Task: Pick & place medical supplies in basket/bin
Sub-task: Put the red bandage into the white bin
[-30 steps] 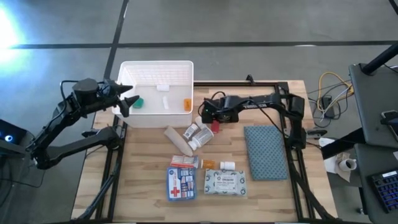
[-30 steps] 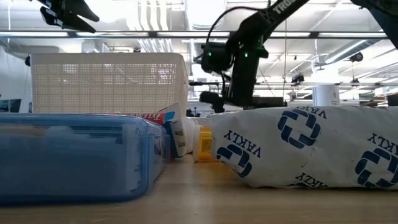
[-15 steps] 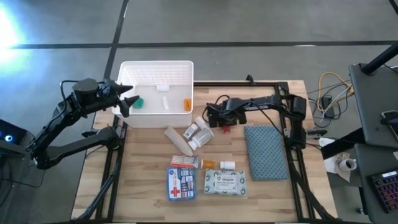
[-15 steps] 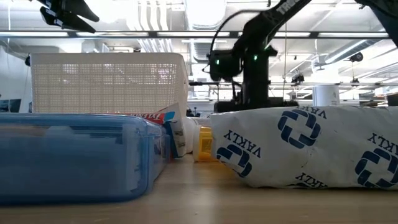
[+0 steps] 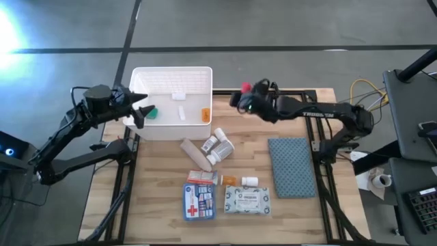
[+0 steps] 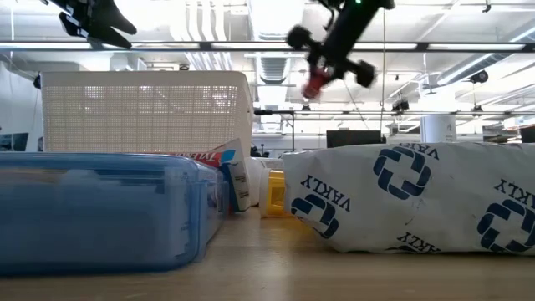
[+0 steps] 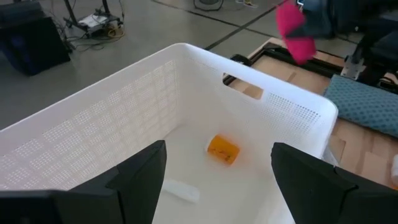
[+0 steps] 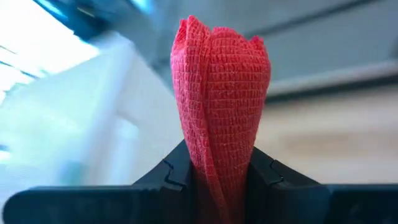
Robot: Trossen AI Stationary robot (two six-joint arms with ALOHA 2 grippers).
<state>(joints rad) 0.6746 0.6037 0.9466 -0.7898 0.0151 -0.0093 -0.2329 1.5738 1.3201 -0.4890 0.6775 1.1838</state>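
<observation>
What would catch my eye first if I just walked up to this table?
Probably the red gauze roll, pinched in the right gripper and lifted high beside the white bin. The bin holds green, white and orange bits, with the left gripper open at its left side. More supplies lie on the table in front.

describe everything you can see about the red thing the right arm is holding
The red bandage roll looks like woven, stretchy gauze with a visible mesh weave, squeezed into folds. It is pinched between the fingers of the right tool, its upper end sticking out past them. It hangs in the air, lifted clear of the table, just right of the white bin. Only the tool touches it.
</observation>
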